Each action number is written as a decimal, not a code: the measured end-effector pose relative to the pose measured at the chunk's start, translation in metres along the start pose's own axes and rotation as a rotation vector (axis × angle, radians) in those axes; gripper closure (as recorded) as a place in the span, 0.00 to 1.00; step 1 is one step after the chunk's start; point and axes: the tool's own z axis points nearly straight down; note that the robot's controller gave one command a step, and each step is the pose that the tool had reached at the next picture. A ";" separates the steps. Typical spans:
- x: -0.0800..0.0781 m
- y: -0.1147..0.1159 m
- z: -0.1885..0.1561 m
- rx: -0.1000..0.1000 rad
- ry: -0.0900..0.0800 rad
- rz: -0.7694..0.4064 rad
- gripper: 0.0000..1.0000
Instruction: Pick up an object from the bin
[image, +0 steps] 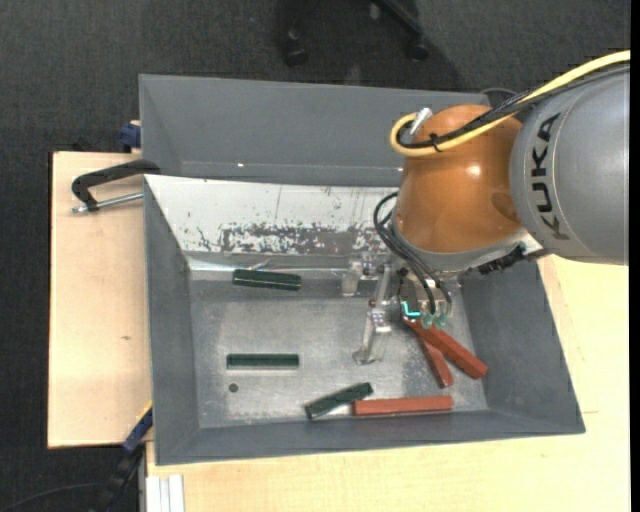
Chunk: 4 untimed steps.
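Unsure whether the hand (378, 335) is open, I am planning a centred descent onto the red sticks (458, 358) at four o'clock.

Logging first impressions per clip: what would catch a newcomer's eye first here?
The arm's orange wrist cover looms over the right half of the grey bin, with the gripper low over the floor right of centre. Just right of it two red sticks lie in a V; by the near wall a red bar meets a dark green bar.
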 end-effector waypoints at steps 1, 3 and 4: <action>0.005 0.099 0.138 -0.001 -0.001 -0.204 0.00; 0.012 0.111 0.087 -0.002 -0.012 -0.018 0.00; 0.019 0.115 0.137 0.000 -0.002 0.086 0.00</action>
